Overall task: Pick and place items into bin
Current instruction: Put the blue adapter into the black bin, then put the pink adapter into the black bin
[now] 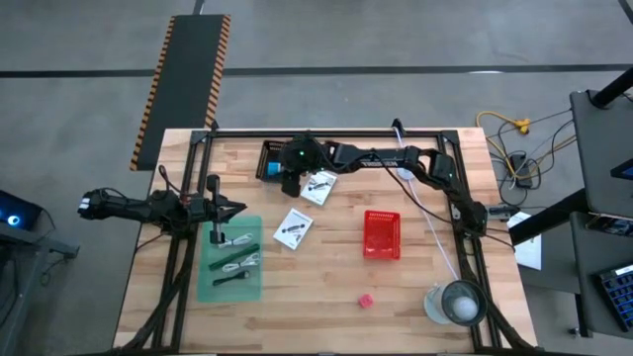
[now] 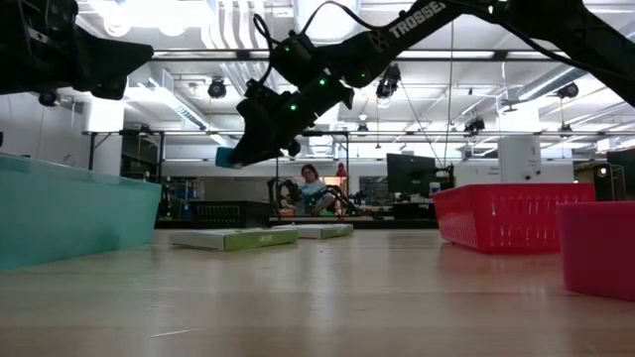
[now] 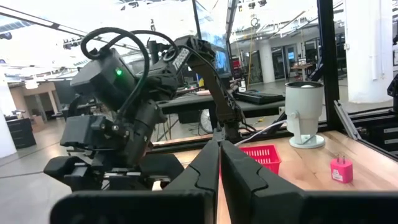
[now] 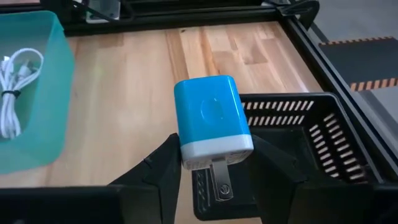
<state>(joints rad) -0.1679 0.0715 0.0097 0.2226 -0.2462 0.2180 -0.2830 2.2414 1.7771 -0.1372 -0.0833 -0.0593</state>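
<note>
Blue and white plastic is clamped between the jaws of the right gripper: a blue plug adapter with two metal prongs at its white end, held off the surface just above the rim of a black slotted bin. In the high view that bin is seen at the far edge of the wooden surface, at about eleven o'clock from its middle, with the right gripper reached across to it from the right side.

Nearest the front edge, at about five o'clock, a small red cube is seen, with a white lamp-like device on a stand near the front right corner. At about eight o'clock lies a green tray holding black and white cable pieces. The left gripper is held at nine o'clock, just above the tray's far end; in the left wrist view its fingers are seen pressed together with nothing between them.

Around the middle, one white printed packet lies flat, and a red basket sits at three o'clock from it. A second white packet lies farther back, just beside the right gripper.
</note>
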